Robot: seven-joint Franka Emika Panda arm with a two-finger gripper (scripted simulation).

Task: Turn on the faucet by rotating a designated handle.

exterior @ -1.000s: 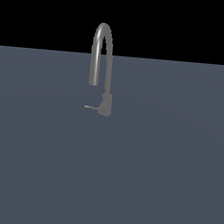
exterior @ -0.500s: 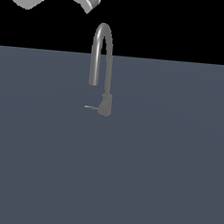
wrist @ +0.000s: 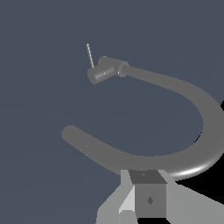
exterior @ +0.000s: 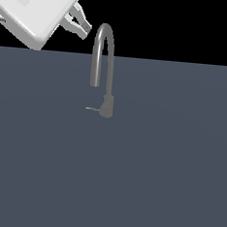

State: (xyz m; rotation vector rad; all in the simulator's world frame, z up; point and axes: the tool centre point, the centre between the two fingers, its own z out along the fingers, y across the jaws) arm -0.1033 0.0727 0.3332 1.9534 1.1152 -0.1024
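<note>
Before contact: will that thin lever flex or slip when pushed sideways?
The handle looks like a stiff metal rod, so it probably pivots rather than bends. It is thin and smooth, so the fingers may slide off. The faucet looks fixed upright, unlikely to tip.

The spout [exterior: 102,53] arch stands between the gripper [exterior: 83,27] and the handle [exterior: 92,108]. Open floor [exterior: 153,177] surrounds the handle from 6 to 9 o'clock.

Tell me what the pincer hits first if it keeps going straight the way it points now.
Most likely the top of the faucet's arched spout: the pincer aims at it, and the wrist view shows the curve right ahead. The handle sits far lower. Depth is unclear, so it might pass beside.
</note>
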